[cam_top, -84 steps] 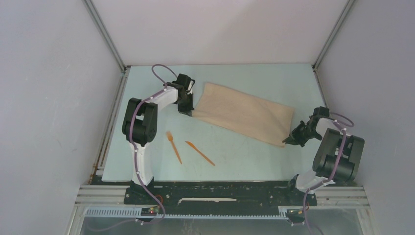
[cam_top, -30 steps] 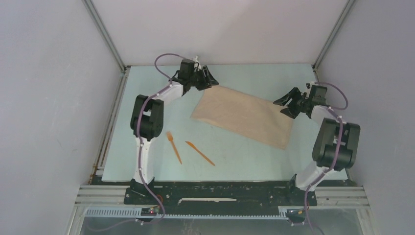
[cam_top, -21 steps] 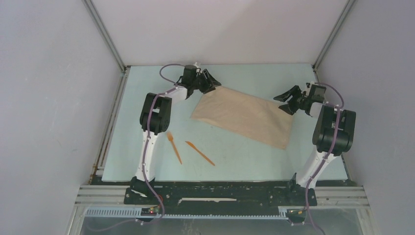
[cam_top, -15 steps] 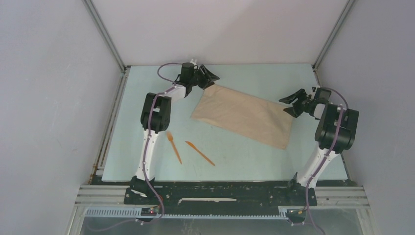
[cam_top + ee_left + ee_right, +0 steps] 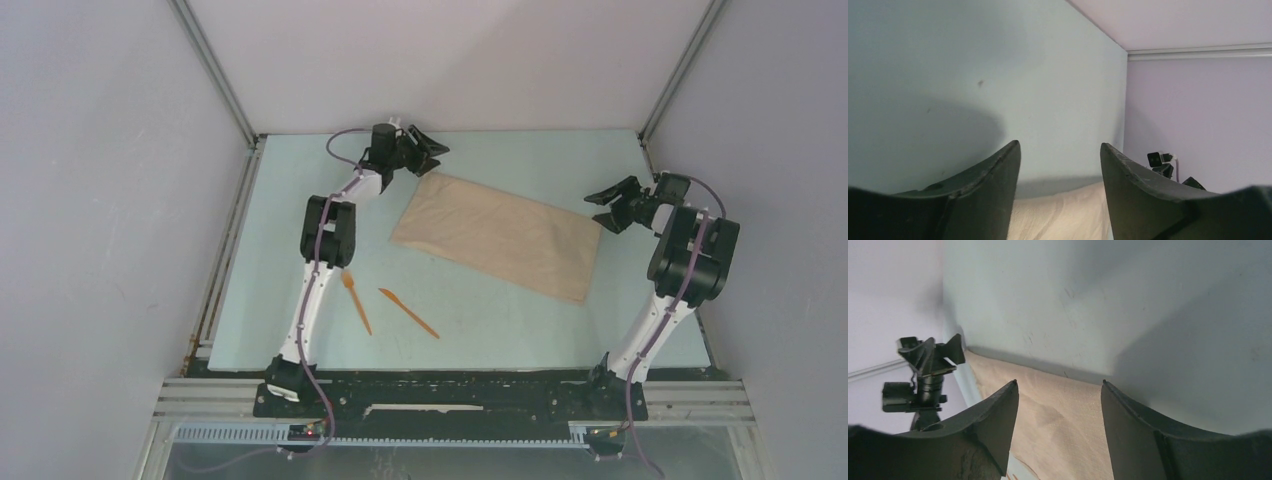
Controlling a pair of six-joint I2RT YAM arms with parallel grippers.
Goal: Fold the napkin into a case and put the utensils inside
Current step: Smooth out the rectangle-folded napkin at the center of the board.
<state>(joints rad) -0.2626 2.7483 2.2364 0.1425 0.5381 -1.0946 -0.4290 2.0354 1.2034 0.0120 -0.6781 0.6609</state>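
Top view: napkin (image 5: 495, 235) lies flat on the table (image 5: 520, 330), folded to a long tan rectangle. It sits just past table centre and runs slantwise from 10 o'clock to 4 o'clock.

Left gripper (image 5: 420, 152) is at the napkin's 10 o'clock corner, just beyond the cloth. Its jaws are well apart with nothing held. Left wrist view agrees: bare table and napkin show between the open fingers (image 5: 998, 175), and the napkin edge (image 5: 1063, 215) is low in frame.

Right gripper (image 5: 612, 200) is near the napkin's 2 o'clock corner, slightly off the cloth, jaws spread wide and empty. Right wrist view shows the napkin (image 5: 1058, 415) and bare table through the gap.

Orange fork (image 5: 355, 300) and knife (image 5: 408, 312) lie at 7 o'clock of the napkin. They are side by side, not touching, and clear of the cloth.
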